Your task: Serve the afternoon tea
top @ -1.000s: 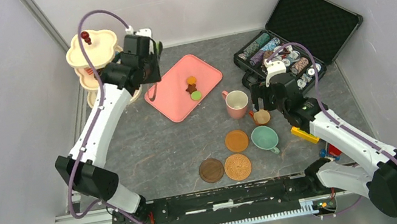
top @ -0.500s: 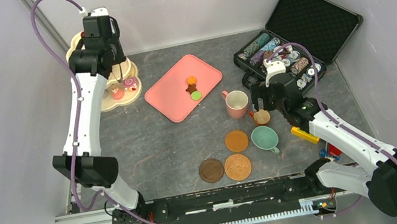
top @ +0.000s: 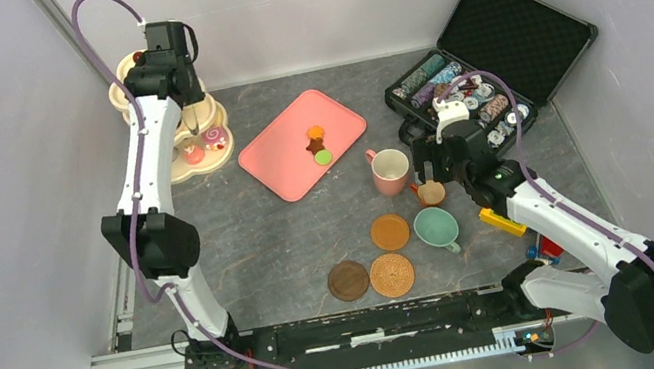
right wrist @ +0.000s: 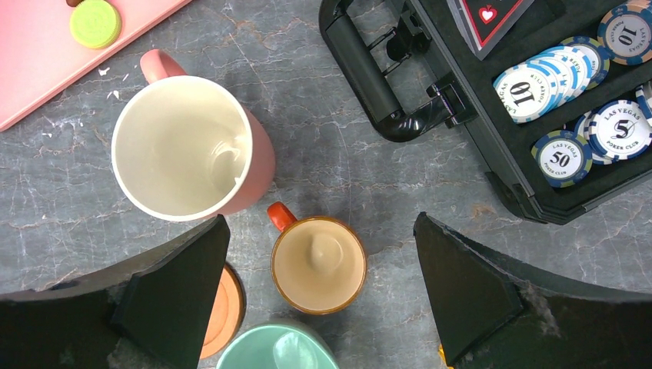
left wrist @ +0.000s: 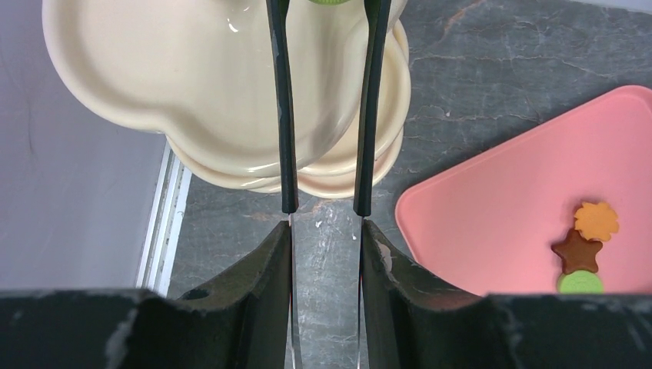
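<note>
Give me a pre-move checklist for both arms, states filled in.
1. Right gripper open wide: ok.
2. Small brown cup upright, centred between its fingers, untouched: ok.
3. Room between those fingers and the pink cup: cannot tell.
4. Left gripper above the three-tier stand: ok.
5. Green piece between the left fingers at the frame's edge, gripped or not: cannot tell.
6. Three coasters bare for cups: ok.
</note>
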Tool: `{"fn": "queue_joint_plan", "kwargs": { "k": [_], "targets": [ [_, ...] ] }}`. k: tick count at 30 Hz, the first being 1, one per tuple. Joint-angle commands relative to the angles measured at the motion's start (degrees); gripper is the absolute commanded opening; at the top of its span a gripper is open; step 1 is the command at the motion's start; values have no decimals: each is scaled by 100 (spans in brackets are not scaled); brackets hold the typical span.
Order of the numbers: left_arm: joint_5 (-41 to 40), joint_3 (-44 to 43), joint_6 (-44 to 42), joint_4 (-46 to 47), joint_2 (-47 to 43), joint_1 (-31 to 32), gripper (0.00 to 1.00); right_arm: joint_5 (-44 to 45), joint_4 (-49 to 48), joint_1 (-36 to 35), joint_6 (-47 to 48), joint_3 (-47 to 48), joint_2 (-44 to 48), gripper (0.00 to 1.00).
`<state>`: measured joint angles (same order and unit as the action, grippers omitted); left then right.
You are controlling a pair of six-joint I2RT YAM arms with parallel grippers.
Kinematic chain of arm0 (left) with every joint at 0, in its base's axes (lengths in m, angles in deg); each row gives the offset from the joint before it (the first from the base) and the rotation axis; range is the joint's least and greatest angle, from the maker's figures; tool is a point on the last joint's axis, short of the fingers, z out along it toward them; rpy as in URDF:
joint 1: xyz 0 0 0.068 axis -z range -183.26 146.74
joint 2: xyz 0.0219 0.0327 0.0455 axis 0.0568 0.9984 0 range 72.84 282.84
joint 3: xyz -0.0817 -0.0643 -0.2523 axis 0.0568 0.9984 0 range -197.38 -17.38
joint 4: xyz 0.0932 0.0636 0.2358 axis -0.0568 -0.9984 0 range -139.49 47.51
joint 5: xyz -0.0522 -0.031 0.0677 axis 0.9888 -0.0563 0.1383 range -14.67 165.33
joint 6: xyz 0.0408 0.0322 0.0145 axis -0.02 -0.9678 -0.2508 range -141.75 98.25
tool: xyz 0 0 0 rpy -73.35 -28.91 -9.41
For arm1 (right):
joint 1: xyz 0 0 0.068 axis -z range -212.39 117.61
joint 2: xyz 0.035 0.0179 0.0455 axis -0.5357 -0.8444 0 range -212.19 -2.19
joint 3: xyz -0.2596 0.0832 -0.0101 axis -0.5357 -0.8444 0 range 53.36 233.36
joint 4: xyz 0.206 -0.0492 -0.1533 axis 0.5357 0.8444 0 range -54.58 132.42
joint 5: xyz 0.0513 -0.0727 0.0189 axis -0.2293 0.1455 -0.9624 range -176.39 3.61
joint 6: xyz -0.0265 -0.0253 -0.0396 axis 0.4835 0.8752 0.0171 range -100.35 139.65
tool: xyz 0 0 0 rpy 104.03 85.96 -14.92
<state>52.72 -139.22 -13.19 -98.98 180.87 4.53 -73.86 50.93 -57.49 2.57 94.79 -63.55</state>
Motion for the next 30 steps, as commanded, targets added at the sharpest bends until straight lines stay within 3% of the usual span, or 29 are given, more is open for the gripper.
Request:
{"fn": "queue_joint_plan", "kwargs": {
  "k": [1,5,12,20,30],
  "targets": [
    [-210,-399,-109,134,126,-57,24,33,-100,-15,-63,235,0,98],
    [-216,-487,-95,138,257,-94,26,24,-98,-17,-66,234,-17,98],
    [-210,-542,-100,138,277,-110,42,11,-99,-18,-65,234,-7,98],
    [-103,-604,-135,123,113,-105,53,-35,-107,-21,-63,243,-5,98],
    [821,-607,21,-4,-366,-63,50,-45,-70,-21,-49,243,49,98]
  ]
}}
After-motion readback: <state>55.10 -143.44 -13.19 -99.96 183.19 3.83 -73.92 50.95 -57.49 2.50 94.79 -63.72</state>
